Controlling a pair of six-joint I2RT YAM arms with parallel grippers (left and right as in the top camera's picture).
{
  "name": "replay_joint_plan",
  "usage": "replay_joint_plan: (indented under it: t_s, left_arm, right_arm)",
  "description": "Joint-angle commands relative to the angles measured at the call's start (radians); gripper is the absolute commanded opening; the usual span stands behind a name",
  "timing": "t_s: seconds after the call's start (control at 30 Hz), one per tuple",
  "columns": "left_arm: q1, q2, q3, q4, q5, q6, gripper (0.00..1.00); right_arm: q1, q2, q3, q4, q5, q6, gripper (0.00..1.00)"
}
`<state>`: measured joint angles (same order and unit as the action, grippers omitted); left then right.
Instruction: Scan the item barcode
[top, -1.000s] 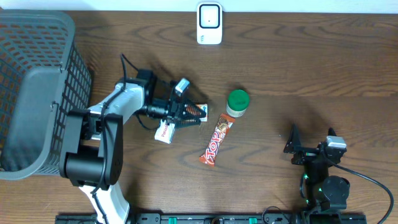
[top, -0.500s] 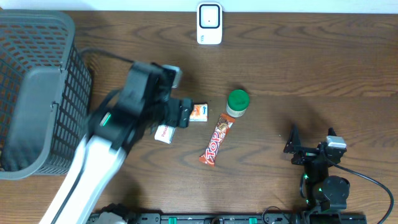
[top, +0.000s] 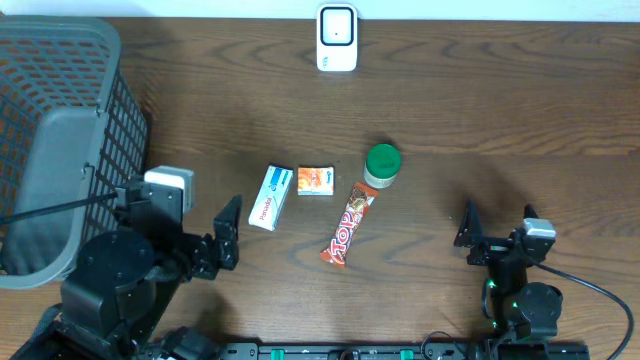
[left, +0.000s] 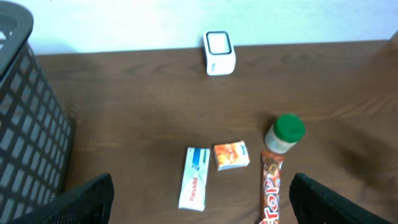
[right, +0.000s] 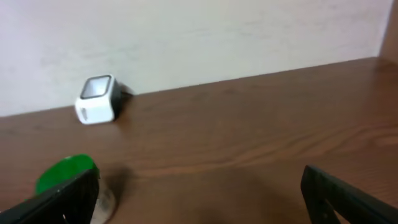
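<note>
The left arm (top: 110, 285) is mostly black — a rounded matt housing with a white block (top: 168, 186) on top and a thin black cable (top: 55, 207) running off to the left; its fingers (left: 84, 199) are black, blunt wedges. The right arm (top: 525, 305) is black too; it carries a pale grey block (top: 540, 231), small green lights (top: 515, 304) and a black cord (top: 600, 290) looping off right — its own tips show as dark wedges.
</note>
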<state>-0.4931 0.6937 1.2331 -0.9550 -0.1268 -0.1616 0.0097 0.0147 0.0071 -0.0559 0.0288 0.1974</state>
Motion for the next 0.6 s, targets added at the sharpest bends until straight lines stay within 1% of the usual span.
replay_joint_plan:
  t_s: [0.0, 0.13, 0.23, 0.3, 0.43, 0.5, 0.57]
  left_arm:
    - [-0.003, 0.014, -0.006, -0.009, -0.024, -0.016, 0.90]
    - [-0.003, 0.038, -0.007, -0.003, -0.024, -0.016, 0.91]
    - [-0.003, 0.058, -0.007, -0.001, -0.024, -0.016, 0.91]
    - [-0.003, 0.073, -0.007, -0.002, -0.024, -0.016, 0.91]
    - [-0.003, 0.105, -0.007, -0.002, -0.024, -0.016, 0.91]
    - [-0.003, 0.118, -0.007, -0.002, -0.024, -0.016, 0.91]
    - [-0.003, 0.130, -0.007, -0.002, -0.024, -0.016, 0.91]
  right_arm:
    - [0.003, -0.007, 0.003, 0.006, -0.111, 0.140, 0.99]
    - [0.003, 0.017, 0.041, 0.003, -0.370, 0.142, 0.99]
    - [0.003, 0.085, 0.112, -0.018, -0.454, 0.124, 0.99]
    - [0.003, 0.166, 0.191, -0.075, -0.465, 0.093, 0.99]
    - [0.003, 0.422, 0.433, -0.270, -0.464, -0.069, 0.99]
    - [0.003, 0.574, 0.592, -0.409, -0.463, -0.172, 0.99]
    - [0.003, 0.752, 0.791, -0.586, -0.464, -0.286, 0.99]
